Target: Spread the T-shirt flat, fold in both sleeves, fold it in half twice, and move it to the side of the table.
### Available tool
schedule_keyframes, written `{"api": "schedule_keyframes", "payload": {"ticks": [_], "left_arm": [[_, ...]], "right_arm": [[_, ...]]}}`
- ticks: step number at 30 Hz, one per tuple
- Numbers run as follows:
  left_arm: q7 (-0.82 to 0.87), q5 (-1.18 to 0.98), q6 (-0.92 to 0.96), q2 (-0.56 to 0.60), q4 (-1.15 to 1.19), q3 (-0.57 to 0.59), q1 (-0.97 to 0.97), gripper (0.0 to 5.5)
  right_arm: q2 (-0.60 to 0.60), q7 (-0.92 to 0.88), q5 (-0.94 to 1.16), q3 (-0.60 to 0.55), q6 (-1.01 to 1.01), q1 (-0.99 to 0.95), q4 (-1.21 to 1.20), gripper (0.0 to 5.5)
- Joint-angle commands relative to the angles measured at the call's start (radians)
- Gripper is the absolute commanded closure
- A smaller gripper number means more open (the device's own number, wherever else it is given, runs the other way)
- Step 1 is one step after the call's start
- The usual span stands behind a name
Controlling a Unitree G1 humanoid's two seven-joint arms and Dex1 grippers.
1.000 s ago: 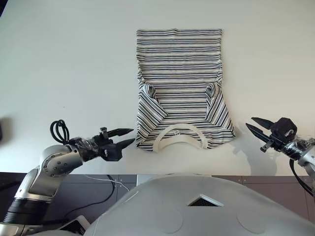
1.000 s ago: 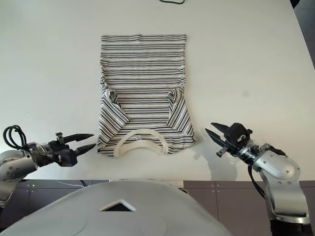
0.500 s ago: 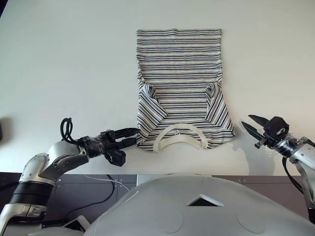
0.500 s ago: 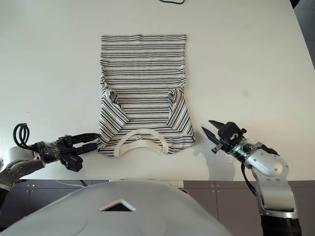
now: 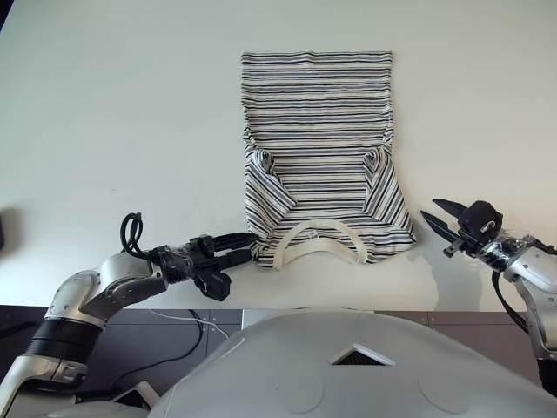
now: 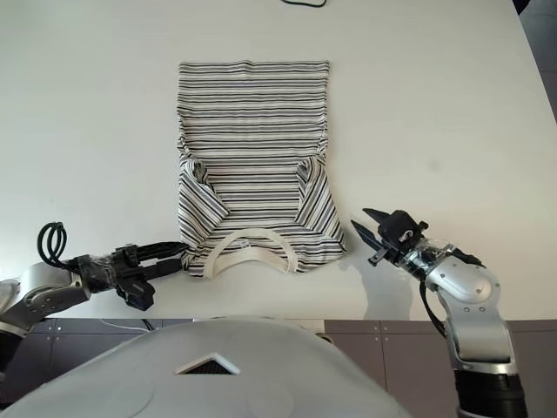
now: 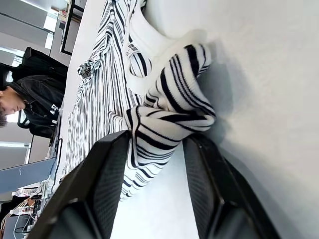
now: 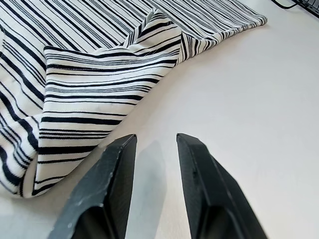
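T-shirt [image 5: 318, 131] — striped, dark on white, with a plain white collar [image 5: 278, 259]. It lies flat on the worktop [image 5: 130, 113], with the hem at the end far from the collar. Both sleeves are already turned in and rest as slanted flaps on the body, just beyond the collar on either side. The outline is a neat panel, a little wider at the collar end, and the shoulder corner left of the collar is rucked into a small hump. Handling, as judged: light, limp knit with no stiffness. It should drape and sag from any hold, slide easily on the smooth worktop, and crease if dragged; it is not fragile. Best taken at the two shoulder corners flanking the collar, pinching all layers together so that the sleeve flaps stay in place. Left gripper [image 5: 248, 244] — at the corner left of the collar, fingers apart, straddling the bunched cloth and apparently not yet pinching it. Right gripper [image 5: 432, 213] — just right of the collar-end corner, clear of the cloth, fingers parted, holding nothing.
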Motion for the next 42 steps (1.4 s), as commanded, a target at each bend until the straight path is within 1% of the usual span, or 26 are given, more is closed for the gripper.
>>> {"api": "schedule_keyframes", "payload": {"ticks": [1,6,12,15,25,28,30,33,38,40,42], "left_arm": [[-0.061,0.035,0.023,0.042,0.046,-0.065,0.062,3.56],[-0.069,-0.038,0.043,0.045,0.066,-0.085,0.048,3.56],[-0.063,-0.028,0.062,0.032,0.090,-0.100,0.018,3.56],[-0.065,-0.026,0.071,0.024,0.081,-0.117,0.016,4.11],[-0.080,-0.040,0.057,0.048,0.078,-0.129,0.009,5.07],[-0.085,-0.054,0.055,0.059,0.078,-0.126,0.006,5.35],[-0.102,-0.085,0.060,0.076,0.060,-0.125,0.011,5.39],[-0.128,-0.123,0.065,0.103,0.036,-0.120,0.023,5.39],[-0.151,-0.141,0.067,0.117,0.041,-0.117,0.017,5.39],[-0.159,-0.145,0.065,0.118,0.045,-0.117,0.010,5.40],[-0.167,-0.145,0.064,0.117,0.051,-0.117,0.002,5.40]], "right_arm": [[0.010,-0.008,-0.010,0.003,-0.009,0.010,0.002,4.04],[0.025,-0.015,-0.021,0.016,-0.016,0.004,0.013,4.04],[0.028,-0.016,-0.029,0.027,-0.025,-0.002,0.021,4.04],[0.027,-0.014,-0.031,0.032,-0.026,-0.007,0.022,3.99],[0.022,-0.016,-0.040,0.035,-0.031,0.000,0.016,3.99],[-0.010,0.003,-0.046,0.008,-0.055,0.011,0.015,3.99],[-0.055,0.023,-0.078,-0.018,-0.115,0.033,0.031,3.99],[-0.134,0.046,-0.165,-0.036,-0.279,0.062,0.102,3.99],[-0.216,0.108,-0.227,0.001,-0.512,0.094,0.132,3.99],[-0.225,0.121,-0.234,0.017,-0.560,0.094,0.127,3.75],[-0.219,0.106,-0.272,0.038,-0.596,0.080,0.138,3.31]]}}
